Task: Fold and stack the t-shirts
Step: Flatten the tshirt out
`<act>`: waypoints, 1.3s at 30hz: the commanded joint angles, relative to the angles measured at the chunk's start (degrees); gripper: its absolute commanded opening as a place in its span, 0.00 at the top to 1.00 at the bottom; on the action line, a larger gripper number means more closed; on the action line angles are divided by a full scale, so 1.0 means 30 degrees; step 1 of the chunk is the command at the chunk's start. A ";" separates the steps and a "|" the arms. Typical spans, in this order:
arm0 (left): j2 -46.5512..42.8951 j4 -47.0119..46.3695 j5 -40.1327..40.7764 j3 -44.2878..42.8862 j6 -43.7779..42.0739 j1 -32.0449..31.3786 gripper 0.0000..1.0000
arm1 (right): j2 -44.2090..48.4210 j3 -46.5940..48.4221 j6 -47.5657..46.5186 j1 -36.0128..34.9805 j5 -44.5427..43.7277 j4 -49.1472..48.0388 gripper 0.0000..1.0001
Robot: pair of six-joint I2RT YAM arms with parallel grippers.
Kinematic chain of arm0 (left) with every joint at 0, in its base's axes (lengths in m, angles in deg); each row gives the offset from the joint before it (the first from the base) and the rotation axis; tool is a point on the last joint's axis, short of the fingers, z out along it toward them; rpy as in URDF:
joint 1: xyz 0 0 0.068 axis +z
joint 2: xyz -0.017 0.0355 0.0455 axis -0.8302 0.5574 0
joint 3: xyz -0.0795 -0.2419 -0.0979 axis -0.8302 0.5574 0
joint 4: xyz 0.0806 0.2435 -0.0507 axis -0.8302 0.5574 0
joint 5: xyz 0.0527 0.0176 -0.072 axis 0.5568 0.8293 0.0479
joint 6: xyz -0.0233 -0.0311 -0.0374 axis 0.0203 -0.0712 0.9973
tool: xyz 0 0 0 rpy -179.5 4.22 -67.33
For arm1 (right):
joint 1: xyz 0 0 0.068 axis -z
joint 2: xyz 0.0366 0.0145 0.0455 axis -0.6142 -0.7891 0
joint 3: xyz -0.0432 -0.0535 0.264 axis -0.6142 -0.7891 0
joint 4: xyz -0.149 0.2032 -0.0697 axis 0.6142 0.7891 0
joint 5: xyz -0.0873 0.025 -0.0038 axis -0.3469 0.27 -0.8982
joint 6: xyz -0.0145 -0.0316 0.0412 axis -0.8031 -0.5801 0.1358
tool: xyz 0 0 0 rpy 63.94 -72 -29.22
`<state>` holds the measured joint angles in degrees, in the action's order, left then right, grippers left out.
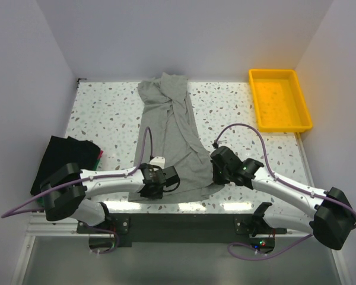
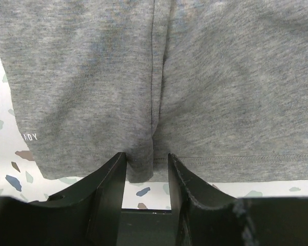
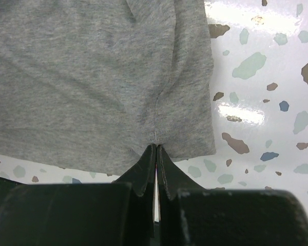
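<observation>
The right gripper (image 3: 156, 147) is pinched shut on the hem of the heather-grey t-shirt (image 3: 92, 77), which lies spread ahead of its fingers. The left gripper (image 2: 146, 156) stands half apart, with a raised fold of the same hem between its fingers.

- T-shirts in full view: two, namely one heather-grey t-shirt (image 1: 175, 133) and one folded black t-shirt (image 1: 62, 157).
- Further t-shirts: one green t-shirt (image 1: 98, 159), showing only as a thin edge at the black item. The total in that pile cannot be determined.
- Trays: one yellow tray (image 1: 304, 104).
- Arms: two, the left arm (image 1: 107, 178) and the right arm (image 1: 291, 193).
- Claws: two, the left claw (image 2: 146, 164) and the right claw (image 3: 156, 151), each with two fingers.
- Tabletop (image 1: 107, 113): one.
</observation>
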<state>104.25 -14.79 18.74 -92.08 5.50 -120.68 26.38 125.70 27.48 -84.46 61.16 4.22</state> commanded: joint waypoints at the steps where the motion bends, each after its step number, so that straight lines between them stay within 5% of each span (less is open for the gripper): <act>1: -0.0159 -0.0352 0.0585 -0.0047 0.0325 -0.0161 0.58 | 0.0258 0.0085 -0.0160 -0.0093 0.0131 -0.0458 1.00; 9: 0.0077 -0.0646 0.0526 0.0363 0.0530 -0.0279 0.72 | 0.0199 0.0085 -0.0130 -0.0093 0.0248 -0.0459 1.00; 16: -0.1358 0.0318 0.0789 0.0071 0.0589 -0.0279 0.99 | 0.0668 0.0260 -0.0218 -0.0093 0.0073 0.0039 1.00; 29: -0.5692 0.4156 0.2516 -0.2299 0.0854 0.0715 1.00 | 0.2424 0.1840 -0.1036 0.0751 0.0012 0.2117 1.00; 35: -0.8710 0.5359 0.3513 -0.6368 -0.1634 0.4171 1.00 | 0.3715 0.5936 -0.2412 0.2747 0.0574 0.4343 1.00; 39: -0.8598 0.6267 0.5385 -1.2154 -0.2632 0.5082 1.00 | 0.2693 1.0301 -0.3000 0.3859 -0.0220 0.5488 1.00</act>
<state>78.72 0.88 28.20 -116.47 1.72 -106.67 35.54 147.47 21.77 -74.80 62.36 17.40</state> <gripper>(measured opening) 0.018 0.008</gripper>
